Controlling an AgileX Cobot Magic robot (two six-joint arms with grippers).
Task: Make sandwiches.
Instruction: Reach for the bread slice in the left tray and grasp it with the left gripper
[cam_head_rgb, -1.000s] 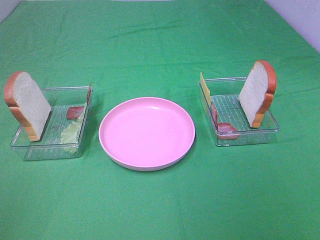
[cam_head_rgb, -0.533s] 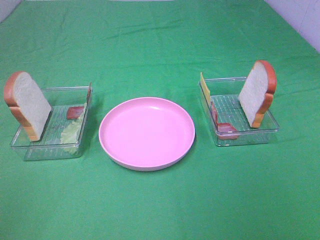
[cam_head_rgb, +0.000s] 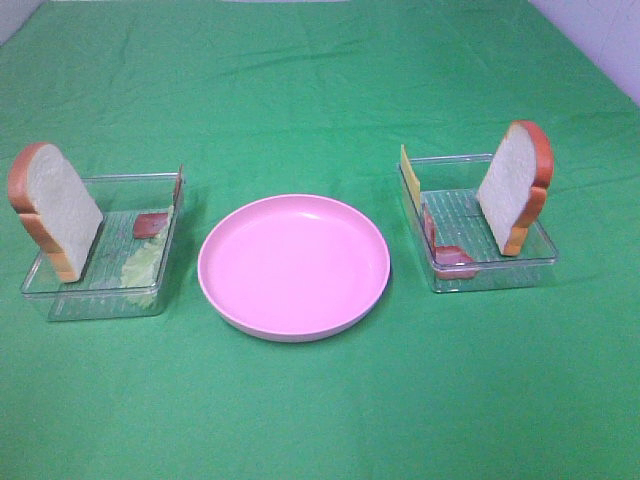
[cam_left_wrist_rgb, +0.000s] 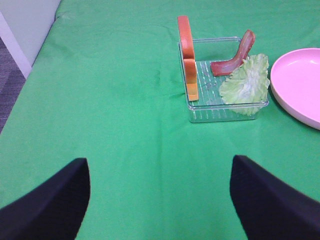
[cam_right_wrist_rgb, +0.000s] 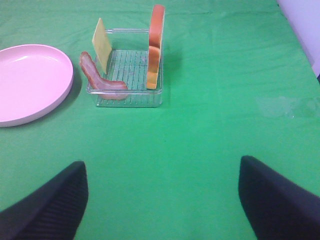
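Observation:
A bread slice (cam_head_rgb: 55, 210) stands upright in the left clear tray (cam_head_rgb: 100, 295), with a pale green lettuce (cam_head_rgb: 142, 265) and a bacon strip (cam_head_rgb: 152, 224). A second bread slice (cam_head_rgb: 515, 187) stands in the right clear tray (cam_head_rgb: 500, 275), with a yellow cheese slice (cam_head_rgb: 409, 178) and a bacon strip (cam_head_rgb: 448, 255). My left gripper (cam_left_wrist_rgb: 160, 200) is open and empty, well short of its tray (cam_left_wrist_rgb: 225, 112). My right gripper (cam_right_wrist_rgb: 162, 200) is open and empty, well short of its tray (cam_right_wrist_rgb: 130, 100). Neither gripper shows in the exterior view.
A pink round plate (cam_head_rgb: 293, 265) sits between the two trays with nothing on it. Green cloth (cam_head_rgb: 320, 90) covers the whole table. The table's edge and a pale wall (cam_left_wrist_rgb: 20, 35) show in the left wrist view.

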